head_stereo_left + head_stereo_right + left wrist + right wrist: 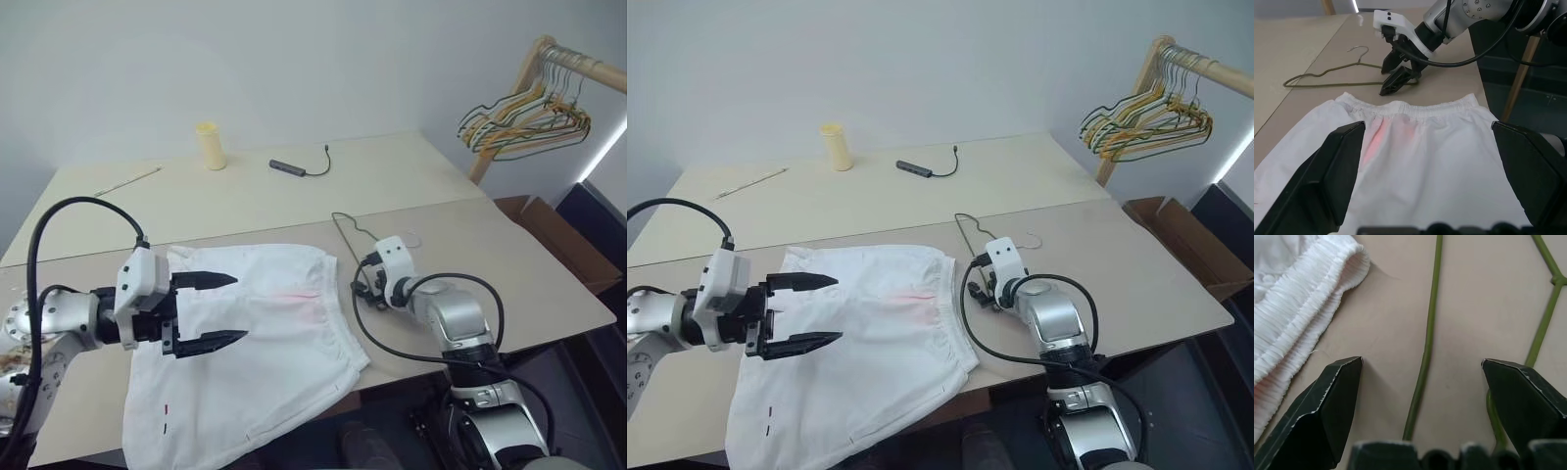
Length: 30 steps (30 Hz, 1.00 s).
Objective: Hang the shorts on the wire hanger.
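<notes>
A pale beige table (294, 201) stands against a plain grey-white wall, with a wooden rack at the far right carrying a bunch of yellow, green and orange hangers (524, 122). Toward the back of the table sit a cream cylinder (210, 146), a dark cable adapter (294, 167) and a thin stick (127, 180).

The shorts (255, 343) lie flat on the near part of the table, a faint pink smudge near the gathered waistband, one leg hanging over the front edge. Just beside the waistband, on bare tabletop, lies the wire hanger (1327, 78) (thin, olive-grey, hook pointing away from the shorts).

The left gripper (211, 311) hovers above the shorts with its jaws spread wide, holding nothing. The right gripper (1396, 73) is tipped down over the hanger, fingers parted on either side of one wire, empty.
</notes>
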{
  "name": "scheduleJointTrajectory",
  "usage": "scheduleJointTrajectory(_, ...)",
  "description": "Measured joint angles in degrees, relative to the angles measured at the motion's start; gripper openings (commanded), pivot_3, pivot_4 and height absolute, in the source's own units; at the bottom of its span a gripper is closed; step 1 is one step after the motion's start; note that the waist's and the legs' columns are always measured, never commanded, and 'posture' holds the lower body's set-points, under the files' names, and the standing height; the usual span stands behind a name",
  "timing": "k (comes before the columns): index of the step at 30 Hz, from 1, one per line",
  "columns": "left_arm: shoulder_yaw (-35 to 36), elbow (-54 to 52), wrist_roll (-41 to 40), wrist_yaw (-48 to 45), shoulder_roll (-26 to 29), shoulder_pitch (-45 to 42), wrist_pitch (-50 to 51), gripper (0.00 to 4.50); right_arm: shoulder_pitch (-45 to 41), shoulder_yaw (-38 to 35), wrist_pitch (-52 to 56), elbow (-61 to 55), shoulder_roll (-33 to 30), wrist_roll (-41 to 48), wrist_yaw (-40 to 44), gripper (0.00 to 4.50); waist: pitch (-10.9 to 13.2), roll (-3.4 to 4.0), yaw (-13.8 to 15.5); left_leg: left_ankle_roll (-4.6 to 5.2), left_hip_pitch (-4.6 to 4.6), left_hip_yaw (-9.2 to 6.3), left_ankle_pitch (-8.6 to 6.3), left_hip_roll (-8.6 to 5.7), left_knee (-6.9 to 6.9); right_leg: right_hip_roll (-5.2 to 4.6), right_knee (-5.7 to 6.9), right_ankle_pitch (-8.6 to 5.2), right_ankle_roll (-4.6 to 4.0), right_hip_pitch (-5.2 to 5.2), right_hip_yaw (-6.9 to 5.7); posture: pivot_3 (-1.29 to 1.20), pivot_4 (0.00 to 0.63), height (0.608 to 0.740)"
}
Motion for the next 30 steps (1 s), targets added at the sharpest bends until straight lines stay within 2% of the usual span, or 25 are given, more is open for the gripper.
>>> scheduleJointTrajectory(3, 0.0, -0.1, 0.2, 0.1, -0.3, 0.4, -0.1, 4.49, -0.7, 0.2, 2.0, 0.2, 0.1, 0.0, -0.2, 4.5, 0.0, 0.0, 0.1, 0.0, 0.03, 0.0, 0.0, 0.0, 0.01, 0.0, 0.0, 0.01, 0.0, 0.04, 0.0, -0.17, 0.0, 0.74)
scheduleJointTrajectory(6, 0.0, -0.1, 0.3, 0.1, -0.4, 0.5, -0.2, 4.5, -1.8, -0.1, 4.2, 0.9, 1.3, 0.0, -1.3, 3.89, 0.0, -0.03, 0.1, 0.0, 0.05, -0.01, 0.0, 0.01, 0.01, 0.01, 0.0, 0.01, 0.01, 0.05, 0.0, -0.17, 0.0, 0.74)
scheduleJointTrajectory(11, -0.3, -0.1, 0.3, 0.5, -0.6, 0.5, -0.2, 4.5, -2.9, -1.2, 5.6, 2.3, 2.0, -0.1, -2.9, 2.3, -0.1, -0.12, 0.0, 0.0, 0.06, -0.01, 0.0, 0.02, 0.01, 0.01, 0.0, 0.01, 0.01, 0.06, 0.0, -0.17, 0.0, 0.74)
scheduleJointTrajectory(17, -1.2, -0.1, 0.3, 1.0, -0.9, 0.2, -0.2, 4.5, -3.1, -1.1, 5.6, 3.0, 1.4, -0.7, -3.2, 0.15, -0.3, -0.18, 0.0, 0.0, 0.11, -0.01, 0.0, 0.08, 0.01, 0.09, 0.0, 0.02, -0.01, 0.11, 0.0, -0.17, 0.0, 0.74)
scheduleJointTrajectory(25, -2.1, -0.1, 0.3, 2.9, -2.1, -1.9, 0.1, 4.5, -2.8, 0.2, 4.2, 3.3, 1.2, -1.9, -3.7, 0.07, -0.4, -0.19, 0.0, 0.0, 0.51, -0.02, -0.01, 0.1, -0.03, 0.11, -0.1, 0.01, 0.01, 0.58, 0.0, -0.18, 0.0, 0.74)
scheduleJointTrajectory(30, -1.9, 2.9, -6.5, 15.7, -11.4, -7.6, 8.9, 4.5, 1.2, 0.4, -4.4, 0.3, 1.9, -2.8, -5.5, 0.07, -0.3, -0.1, 0.2, 0.0, 0.68, -0.06, -0.01, 0.08, 0.01, 0.1, -0.12, 0.02, 0.13, 0.78, 0.03, -0.19, 0.0, 0.74)
